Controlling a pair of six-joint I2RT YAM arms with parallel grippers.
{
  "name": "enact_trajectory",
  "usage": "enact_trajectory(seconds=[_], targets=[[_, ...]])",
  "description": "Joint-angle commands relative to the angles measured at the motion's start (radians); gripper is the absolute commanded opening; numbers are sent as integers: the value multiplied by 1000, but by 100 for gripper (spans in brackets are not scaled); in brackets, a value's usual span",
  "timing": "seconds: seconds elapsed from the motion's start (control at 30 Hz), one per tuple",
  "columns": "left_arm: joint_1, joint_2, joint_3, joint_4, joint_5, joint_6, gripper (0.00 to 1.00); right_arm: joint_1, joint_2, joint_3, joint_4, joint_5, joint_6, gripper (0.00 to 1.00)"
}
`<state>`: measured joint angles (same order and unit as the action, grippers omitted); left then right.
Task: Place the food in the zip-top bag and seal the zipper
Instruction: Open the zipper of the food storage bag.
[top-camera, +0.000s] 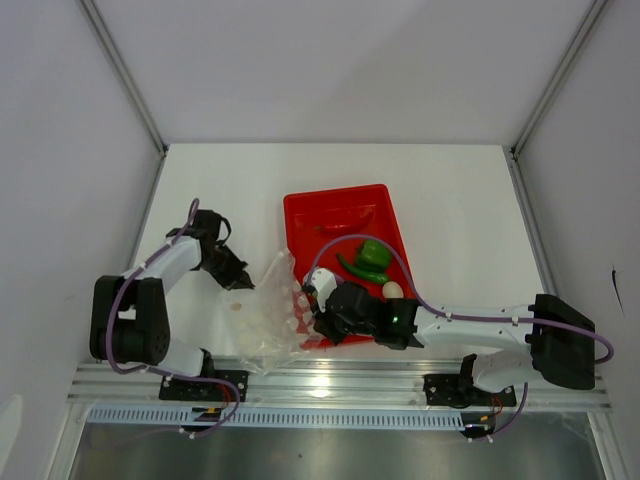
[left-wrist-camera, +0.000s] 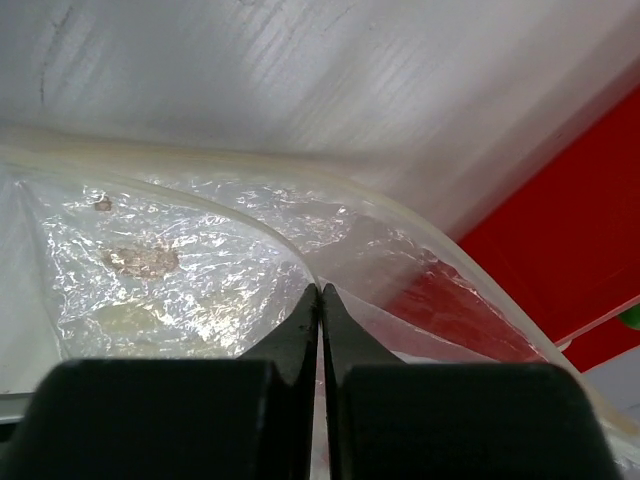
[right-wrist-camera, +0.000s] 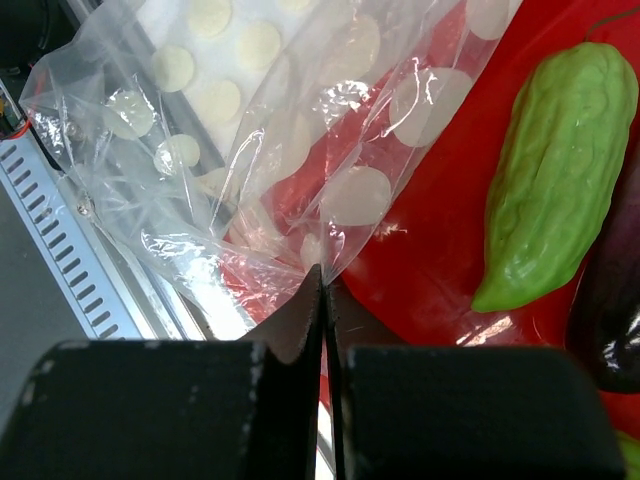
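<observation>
Jaws on both arms are closed to a hairline, each nipping a fold of the zip-top bag (top-camera: 268, 318): the left gripper (left-wrist-camera: 319, 300) has its left side, the right gripper (right-wrist-camera: 322, 285) its right. Between them the bag hangs crumpled near the front edge of the table (top-camera: 460, 200), its right part lapping over a corner of the red tray (top-camera: 340, 205).

We see no food inside it, so we judge the step to be spreading the mouth, with loading not yet begun. Next, we think, one gripper must let go and fetch a piece while the other keeps the mouth up; the floppy film may collapse then.

From above we get the layout, with the green pepper (top-camera: 375, 252) and white egg-like piece (top-camera: 392, 290) in the tray, but the grips are too small to read. Only our right wrist view shows the light green gourd (right-wrist-camera: 560, 180) and purple eggplant (right-wrist-camera: 612, 300) just beside the bag. Only the left wrist view shows the zipper (left-wrist-camera: 200, 160), a pale strip curving past the grip.
</observation>
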<state>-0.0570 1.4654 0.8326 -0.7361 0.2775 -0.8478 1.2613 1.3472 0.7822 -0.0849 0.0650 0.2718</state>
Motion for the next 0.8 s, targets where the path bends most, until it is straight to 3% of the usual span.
enact_trajectory(seconds=[0.0, 0.07, 0.17, 0.2, 0.3, 0.57, 0.6, 0.77], targets=[[-6, -50, -13, 70, 64, 24, 1, 9, -23, 29, 25, 27, -3, 0], [-7, -85, -17, 76, 63, 41, 1, 9, -23, 32, 22, 30, 0, 3], [-21, -167, -4, 81, 45, 81, 1, 10, -29, 49, 4, 42, 3, 34], [-27, -190, 32, 78, 23, 96, 1, 10, -34, 57, -19, 54, 3, 49], [-70, -272, 118, 37, -58, 171, 1, 10, -39, 115, -97, 76, 9, 66], [-179, -381, 267, 3, -100, 364, 1, 10, -152, 368, -360, 180, 90, 70], [-190, -411, 272, 13, -101, 380, 1, 10, -169, 409, -402, 199, 108, 75], [-296, -482, 298, 49, -149, 480, 1, -31, -249, 486, -452, 188, 139, 84]])
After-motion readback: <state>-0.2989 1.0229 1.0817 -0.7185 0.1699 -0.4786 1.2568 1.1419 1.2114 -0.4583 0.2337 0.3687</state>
